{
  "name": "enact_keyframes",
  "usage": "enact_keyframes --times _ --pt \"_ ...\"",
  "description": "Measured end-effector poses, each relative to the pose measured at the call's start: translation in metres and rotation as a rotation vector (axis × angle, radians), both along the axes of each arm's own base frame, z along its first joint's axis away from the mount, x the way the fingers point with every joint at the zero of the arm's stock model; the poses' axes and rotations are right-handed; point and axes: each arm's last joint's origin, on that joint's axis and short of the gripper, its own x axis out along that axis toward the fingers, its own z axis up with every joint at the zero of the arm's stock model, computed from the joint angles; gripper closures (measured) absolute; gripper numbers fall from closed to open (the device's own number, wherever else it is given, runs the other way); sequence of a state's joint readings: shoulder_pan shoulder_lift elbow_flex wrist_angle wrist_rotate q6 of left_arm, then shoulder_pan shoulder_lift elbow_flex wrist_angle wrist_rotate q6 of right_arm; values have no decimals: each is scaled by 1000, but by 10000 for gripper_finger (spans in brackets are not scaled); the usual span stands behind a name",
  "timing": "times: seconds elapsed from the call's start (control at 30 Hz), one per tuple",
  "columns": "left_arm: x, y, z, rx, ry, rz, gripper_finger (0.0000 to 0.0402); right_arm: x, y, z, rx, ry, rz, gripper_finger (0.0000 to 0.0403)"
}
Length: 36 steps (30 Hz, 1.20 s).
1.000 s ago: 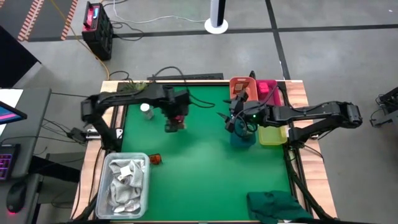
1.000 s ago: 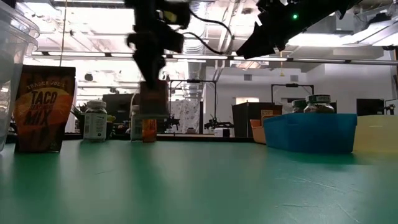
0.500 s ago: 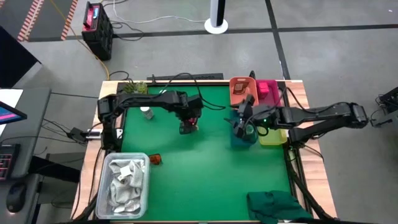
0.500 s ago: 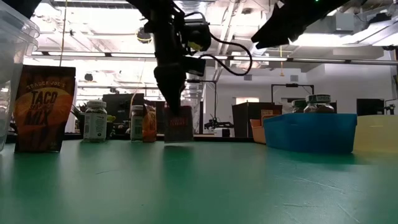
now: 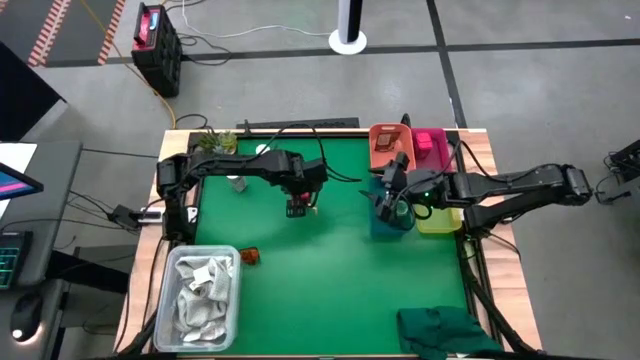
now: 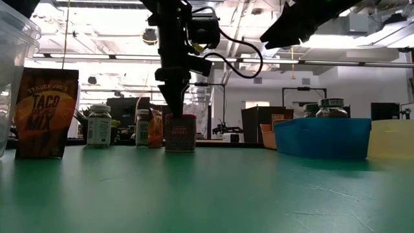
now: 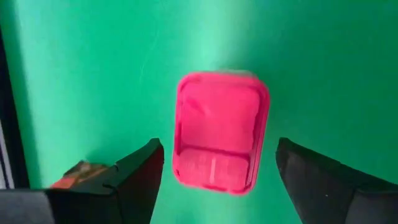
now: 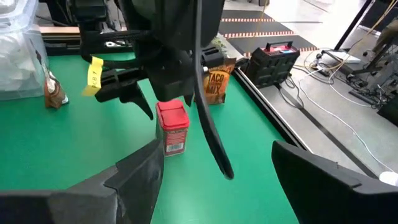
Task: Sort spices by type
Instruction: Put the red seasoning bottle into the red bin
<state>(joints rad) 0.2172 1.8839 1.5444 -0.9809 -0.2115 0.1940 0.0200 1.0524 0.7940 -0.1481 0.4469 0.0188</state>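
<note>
Red Box Down, Jaws Wide

Altogether we counted two dark arms over the green table [image 5: 330,290]. We saw the left gripper [image 5: 298,207] hanging straight above the one red box [image 6: 180,133], its fingers spread wide on either side and clear of the box. That box stood upright on the mat near the table's middle, rectangular, with a glossy rounded cap [image 7: 222,130]. We found the right gripper [image 5: 385,198] over the blue bin [image 6: 321,136], fingers parted and holding nothing.

At the table's left edge we counted one flat orange taco-mix packet [image 6: 46,114], two white-capped jars [image 6: 99,126] and one orange-brown packet [image 6: 154,128]. Two dark-lidded jars [image 6: 331,107] showed above the blue bin's rim. We counted four bins at right: orange [image 5: 384,141], pink [image 5: 433,145], blue, yellow [image 5: 440,217]. One clear tub [image 5: 205,295] held crumpled white rags, and one green cloth [image 5: 445,331] lay at the near edge.
</note>
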Motion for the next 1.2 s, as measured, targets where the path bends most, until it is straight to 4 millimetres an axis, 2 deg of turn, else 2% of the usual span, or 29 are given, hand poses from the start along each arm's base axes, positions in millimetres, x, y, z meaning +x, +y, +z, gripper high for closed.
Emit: enact_keyframes --times 0.1,0.3,0.5,0.67,0.8,0.93,1.03,1.1,1.2 --pt "-2 0 7 0 30 0 101 0 0 -1 0 8 -1 78" --pt "0 0 48 29 -101 13 100 -1 0 -4 -1 31 0 78" --pt "-26 -10 80 85 -354 8 100 -2 -3 -14 -6 34 -12 78" --pt "-52 -27 97 120 -740 22 100 -1 -4 -14 -7 21 -13 78" --pt "-76 -50 92 92 -995 45 100 2 -1 -7 6 -59 -7 78" --pt "-105 -71 69 164 -1088 59 100 11 1 -4 21 -47 -7 78" --pt "-128 -77 52 242 -1122 90 100 27 5 -6 68 61 -10 78" --pt "-142 -77 46 245 -1175 104 100 41 9 -14 68 140 1 78" --pt "-160 -77 38 228 -1241 128 100 65 12 -18 88 169 55 78"
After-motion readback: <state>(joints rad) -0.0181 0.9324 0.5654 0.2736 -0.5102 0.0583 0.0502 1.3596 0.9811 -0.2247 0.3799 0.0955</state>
